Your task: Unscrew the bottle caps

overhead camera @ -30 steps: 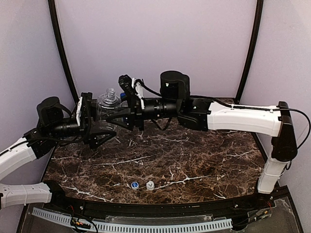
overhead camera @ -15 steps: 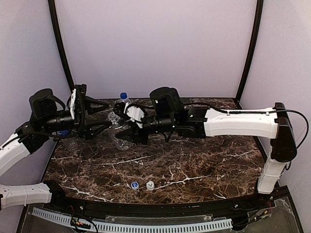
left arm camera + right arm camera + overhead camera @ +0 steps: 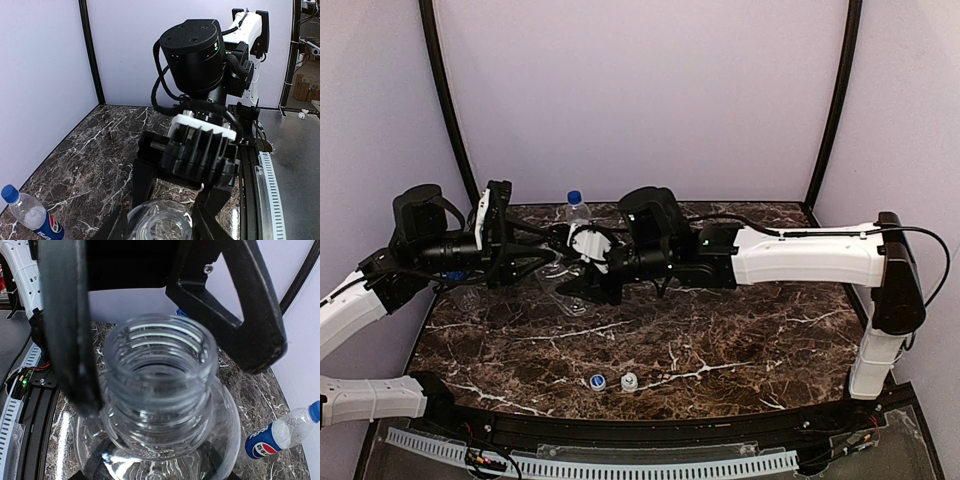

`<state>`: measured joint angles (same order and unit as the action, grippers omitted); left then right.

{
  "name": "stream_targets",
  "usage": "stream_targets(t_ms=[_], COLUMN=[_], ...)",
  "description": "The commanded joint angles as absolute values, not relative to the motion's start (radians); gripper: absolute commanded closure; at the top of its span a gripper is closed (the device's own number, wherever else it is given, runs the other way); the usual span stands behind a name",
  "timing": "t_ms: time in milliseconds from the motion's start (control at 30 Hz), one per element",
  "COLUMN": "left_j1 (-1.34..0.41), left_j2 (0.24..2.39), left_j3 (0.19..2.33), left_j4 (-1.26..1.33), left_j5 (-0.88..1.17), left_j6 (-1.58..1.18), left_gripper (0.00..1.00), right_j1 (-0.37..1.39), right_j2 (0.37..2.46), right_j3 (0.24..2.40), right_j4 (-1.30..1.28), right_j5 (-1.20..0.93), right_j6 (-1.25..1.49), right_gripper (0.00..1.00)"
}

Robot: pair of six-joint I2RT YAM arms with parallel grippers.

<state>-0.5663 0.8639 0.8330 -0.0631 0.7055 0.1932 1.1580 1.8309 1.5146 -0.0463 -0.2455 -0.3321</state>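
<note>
My right gripper (image 3: 578,287) is shut on the body of a clear unlabelled bottle (image 3: 562,292) with a bare threaded neck (image 3: 160,370). My left gripper (image 3: 542,262) meets it from the left. The left fingers (image 3: 65,330) flank the neck, and in the left wrist view they are closing in on both sides of the bottle (image 3: 160,220). A Pepsi bottle (image 3: 577,215) with a plain blue cap (image 3: 574,197) stands at the back. Two loose caps sit near the front edge: a blue one with a white top (image 3: 596,381) and a white one (image 3: 629,381).
Another clear bottle (image 3: 463,296) stands half hidden under my left arm at the table's left edge. A lilac wall with black poles (image 3: 450,120) closes in the back and sides. A black rail (image 3: 650,430) runs along the front edge.
My right arm has come down from a raised hold to a lower one, still well above the table. My left gripper, wide open a second ago, is closing in around the bottle. The right grip is unchanged.
</note>
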Motion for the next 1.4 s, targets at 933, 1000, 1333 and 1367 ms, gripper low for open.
stream_targets(t_ms=[933,1000,1333,1367], left_j1=[-0.116,-0.086,-0.041,-0.04], left_j2=[1.016,1.036,1.084,1.081], left_j3=[0.751,0.707,0.571,0.561], left_j4=[0.012,0.084,0.273,0.281], left_j5=[0.273,0.271,0.258,0.252], left_j6=[0.008,-0.01,-0.02,-0.014], left_gripper=[0.99,0.99,0.99,0.99], right_j1=[1.147,1.145,1.14,1.139], right_j2=[1.723,1.721,1.739,1.739], right_j3=[1.418,1.413,1.417,1.416], right_j4=[0.062,0.064,0.068,0.067], right_j5=[-0.066,-0.063,-0.093,-0.095], right_j6=[-0.29,-0.305,-0.36,-0.363], right_gripper=[0.01,0.01,0.01,0.01])
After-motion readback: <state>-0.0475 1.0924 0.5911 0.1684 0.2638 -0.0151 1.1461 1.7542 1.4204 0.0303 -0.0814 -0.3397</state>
